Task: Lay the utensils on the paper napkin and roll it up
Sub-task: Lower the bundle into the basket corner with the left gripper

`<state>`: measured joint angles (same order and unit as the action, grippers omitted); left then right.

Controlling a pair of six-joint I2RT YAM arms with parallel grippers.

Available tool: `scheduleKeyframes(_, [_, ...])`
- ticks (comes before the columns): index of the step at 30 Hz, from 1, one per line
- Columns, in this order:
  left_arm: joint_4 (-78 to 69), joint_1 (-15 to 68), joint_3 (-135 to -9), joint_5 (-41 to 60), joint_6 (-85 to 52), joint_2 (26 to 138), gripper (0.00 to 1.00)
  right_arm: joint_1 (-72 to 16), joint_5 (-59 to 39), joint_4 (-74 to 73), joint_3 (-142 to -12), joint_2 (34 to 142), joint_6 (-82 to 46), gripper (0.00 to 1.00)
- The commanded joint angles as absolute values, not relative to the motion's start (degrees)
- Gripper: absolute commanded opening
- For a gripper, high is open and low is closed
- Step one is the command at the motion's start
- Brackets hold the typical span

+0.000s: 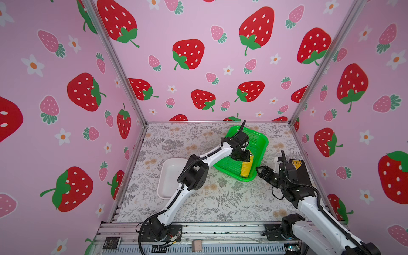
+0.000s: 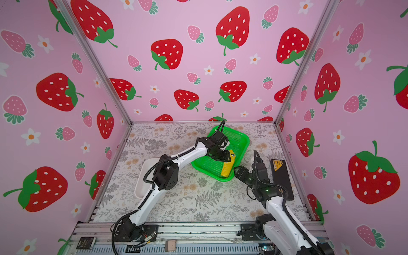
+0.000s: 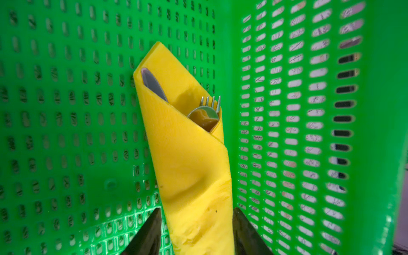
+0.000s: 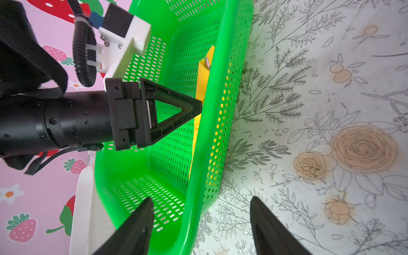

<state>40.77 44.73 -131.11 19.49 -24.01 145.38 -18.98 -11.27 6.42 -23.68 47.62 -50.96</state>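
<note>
Napkin (image 3: 189,167) is rolled into a yellow tube, and we see it lying inside the green basket (image 1: 262,141), along the wall nearest the right arm, in both top views (image 2: 228,169). The utensils sit wrapped inside the napkin: at its open end the left wrist view shows the knife (image 3: 153,85) blade, the fork (image 3: 210,101) tines and the spoon (image 3: 204,111) bowl poking out.

Our left end effector (image 3: 197,209) reaches into the basket over the roll's middle, with one finger close on each side. We cannot tell whether they pinch the roll or only bracket it.

Our right end effector (image 4: 201,198) sits low just beside the basket's near corner with its fingers spread wide and gripping nothing. In its wrist view the basket rim runs between them.

The white tray (image 1: 170,174) rests on the floral tabletop (image 1: 220,198) to the left, partly hidden under the left arm.
</note>
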Motion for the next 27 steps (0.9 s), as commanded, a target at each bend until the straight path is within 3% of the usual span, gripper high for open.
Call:
scheduleKeyframes(1, [43.34,44.66,-133.42,18.88,-23.81,147.59,0.46,-18.73,-11.79,5.64,-22.88,47.89,-51.36,0.71])
scheduleKeyframes(15, [41.94,44.65,-133.42,22.47,-24.66,149.92,0.27,-18.72,-12.13,5.03,-22.59,48.97,-51.41,0.70])
scheduleKeyframes(23, [40.52,44.09,-132.92,25.74,-25.84,150.01,0.27,-18.77,-11.95,4.57,-22.88,50.40,-51.27,0.71])
scheduleKeyframes(27, [39.97,43.97,-131.55,24.92,-25.47,146.18,0.36,-18.74,-8.14,6.53,-24.32,50.46,-50.13,0.71])
